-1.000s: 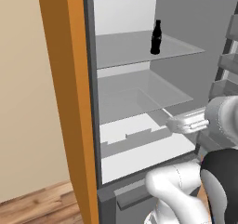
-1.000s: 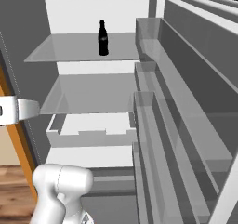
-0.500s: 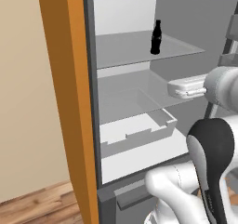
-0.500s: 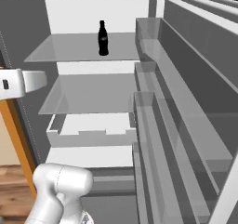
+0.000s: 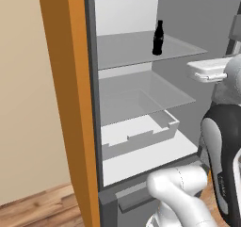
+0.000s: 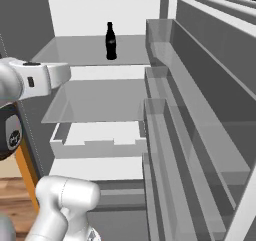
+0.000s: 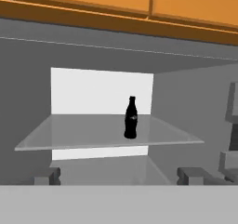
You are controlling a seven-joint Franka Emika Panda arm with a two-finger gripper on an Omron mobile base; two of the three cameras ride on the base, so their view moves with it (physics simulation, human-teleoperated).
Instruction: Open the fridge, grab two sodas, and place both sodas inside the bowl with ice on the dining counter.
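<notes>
Standing alone on the top glass shelf point(image 5: 141, 52) of the open fridge point(image 5: 92, 103), we count one black bottle point(image 5: 158, 38), upright near the shelf's middle, and three shelves. Our hand point(image 7: 118, 177), fingers spread apart and empty, faces the bottle from the near side, well apart from it. Since a second ago we have raised the hand from the lower shelf to top-shelf height.

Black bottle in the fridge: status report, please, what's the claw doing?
Gripper open, empty, facing the black bottle. Bottle upright on top glass shelf, untouched. Fridge door open. Nothing between gripper and bottle.
</notes>
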